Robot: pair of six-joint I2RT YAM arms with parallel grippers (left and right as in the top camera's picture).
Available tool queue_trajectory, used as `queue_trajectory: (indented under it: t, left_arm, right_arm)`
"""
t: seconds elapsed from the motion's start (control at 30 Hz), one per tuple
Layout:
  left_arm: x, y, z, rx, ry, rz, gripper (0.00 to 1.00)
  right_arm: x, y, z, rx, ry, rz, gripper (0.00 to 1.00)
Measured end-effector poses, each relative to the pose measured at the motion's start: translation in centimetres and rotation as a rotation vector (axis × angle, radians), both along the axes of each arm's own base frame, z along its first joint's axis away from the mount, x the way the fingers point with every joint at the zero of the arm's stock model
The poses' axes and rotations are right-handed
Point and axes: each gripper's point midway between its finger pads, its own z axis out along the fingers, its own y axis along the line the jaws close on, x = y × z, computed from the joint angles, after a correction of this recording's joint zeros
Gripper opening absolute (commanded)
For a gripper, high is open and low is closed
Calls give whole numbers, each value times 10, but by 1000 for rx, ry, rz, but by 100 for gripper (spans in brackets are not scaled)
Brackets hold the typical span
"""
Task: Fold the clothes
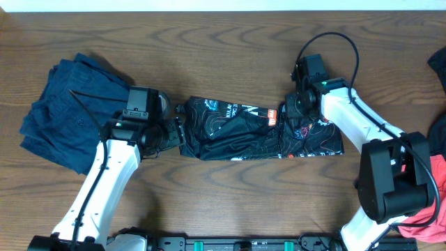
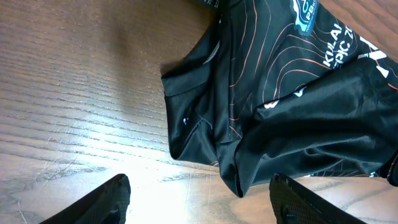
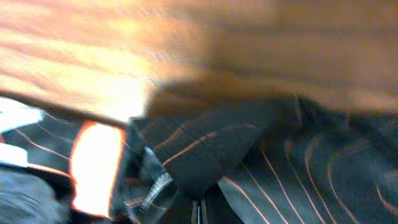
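The black jersey (image 1: 244,129) with thin orange contour lines and white print lies bunched lengthwise across the middle of the table. My left gripper (image 1: 171,134) is at its left end. In the left wrist view the jaws (image 2: 202,208) are open over bare wood, and the jersey's (image 2: 280,93) folded corner hangs just in front of them. My right gripper (image 1: 296,111) is over the jersey's right part. In the blurred right wrist view its fingers (image 3: 199,211) are shut on a fold of the jersey (image 3: 298,162).
A navy garment (image 1: 63,111) lies crumpled at the left, behind my left arm. A coral-red garment (image 1: 428,209) lies at the lower right edge by the right arm's base. Another dark cloth (image 1: 437,66) shows at the right edge.
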Motion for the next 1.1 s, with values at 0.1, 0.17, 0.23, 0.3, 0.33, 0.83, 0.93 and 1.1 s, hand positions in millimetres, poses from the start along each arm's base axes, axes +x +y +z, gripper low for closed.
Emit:
queue_trajectory:
  t: [0.1,0.17,0.23,0.3,0.33,0.83,0.93,1.1]
  left_arm:
    - [0,0,0,0,0,0,74]
    - [0,0,0,0,0,0,74]
    - [0,0,0,0,0,0,74]
    - [0,0,0,0,0,0,73]
    - [0,0,0,0,0,0,74]
    - [0,0,0,0,0,0,74]
    - [0,0,0,0,0,0,74]
    - [0,0,0,0,0,0,74]
  right_arm:
    - [5,10,3,48,-23,31,1]
    - [4,18,5,79,-22,73,1]
    - [1,27,5,109,-16,127,1]
    - [-5,36,6,130,-4,184,2]
    - [-8,39,5,137,2,201,3]
    - [-10,31,66,91,-121,212,15]
    - [-13,28,68,81,-110,204,18]
    - [-17,28,54,68,-64,200,21]
